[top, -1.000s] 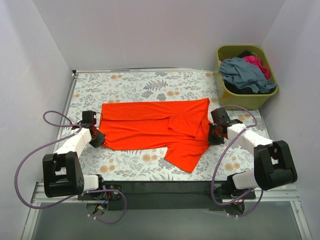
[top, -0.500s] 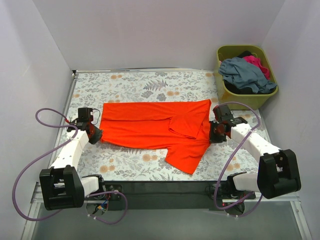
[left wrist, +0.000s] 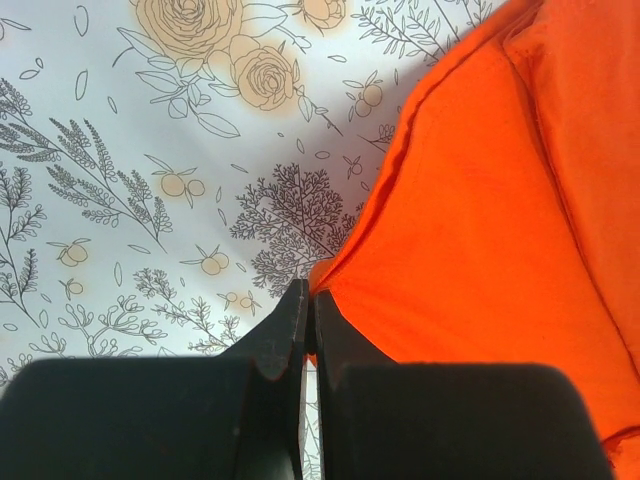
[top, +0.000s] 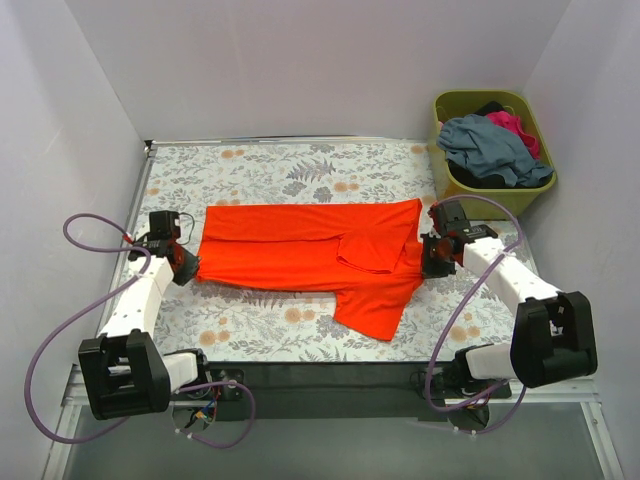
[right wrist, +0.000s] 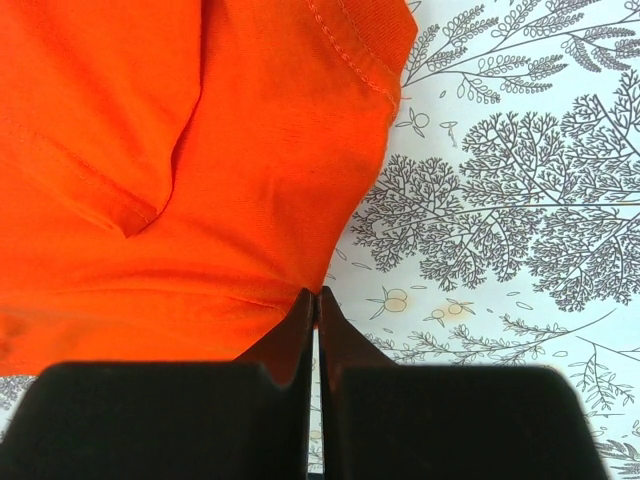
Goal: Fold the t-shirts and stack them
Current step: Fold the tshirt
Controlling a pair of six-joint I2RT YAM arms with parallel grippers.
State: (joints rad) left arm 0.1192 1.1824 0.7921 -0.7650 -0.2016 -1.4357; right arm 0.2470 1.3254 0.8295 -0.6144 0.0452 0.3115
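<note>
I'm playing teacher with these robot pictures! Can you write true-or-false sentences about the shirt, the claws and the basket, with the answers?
1. The orange shirt lies on the flowery table. True.
2. The green basket is empty. False: it holds a grey-blue shirt and a pink shirt.
3. The left claw and right claw are pinched shut at opposite ends of the orange shirt. True.
4. The orange shirt is rolled into a ball. False: it is partly folded.

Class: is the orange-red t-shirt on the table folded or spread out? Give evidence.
Partly folded: the orange-red t-shirt shows an overlapping layer, but one section juts out beyond the folded strip.
</note>
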